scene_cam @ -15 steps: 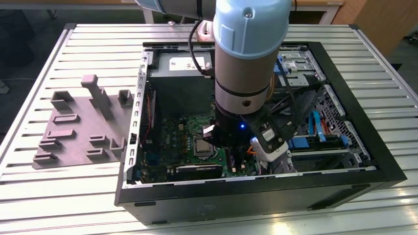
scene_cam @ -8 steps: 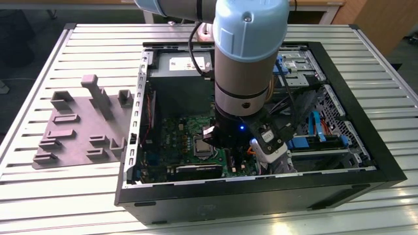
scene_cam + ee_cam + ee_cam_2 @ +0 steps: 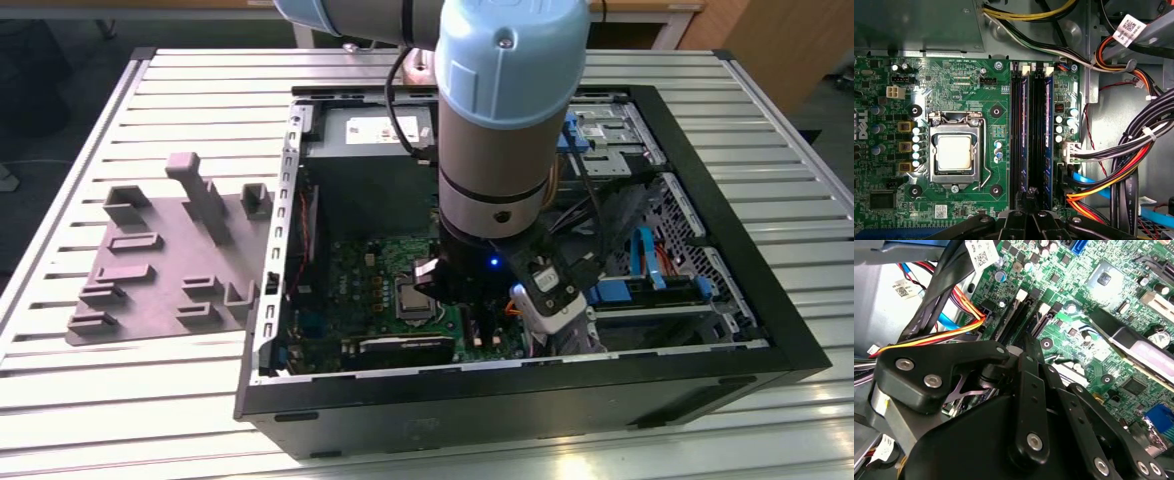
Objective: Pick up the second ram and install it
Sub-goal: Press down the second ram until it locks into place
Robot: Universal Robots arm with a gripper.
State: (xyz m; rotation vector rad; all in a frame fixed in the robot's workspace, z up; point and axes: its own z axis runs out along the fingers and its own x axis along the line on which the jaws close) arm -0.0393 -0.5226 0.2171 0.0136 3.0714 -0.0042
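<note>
Starting at the exterior view's left, I see the grey plastic tray [image 3: 147,290] lying flat on the slatted table [image 3: 134,420], near the table's edge on that side and just beside the open computer case [image 3: 534,400]. The case takes up the middle of the table, with its power-supply box [image 3: 367,125] at the far end. My arm [image 3: 507,120] reaches straight down into the case over the green board [image 3: 954,80]. In the first wrist view, the processor socket [image 3: 954,152] sits on the board with its metal lid showing, and beside it run the long black slots. Two dark sticks stand upright in those slots, parallel and near each other. The second ram [image 3: 1023,135] is the one closer to the socket, seated along its slot with its row of chips facing out; the other stick [image 3: 1048,140] is in the slot toward the case wall. The pincer [image 3: 1030,192] hangs over the near end of the slots, between the two sticks and just beside the second ram's end. Its fingers [image 3: 1026,365] are drawn together to a narrow tip with nothing gripped between them. Whether the tip touches the stick, I cannot tell. Past the slots, a bundle of coloured cables [image 3: 1114,170] runs along the case wall.
</note>
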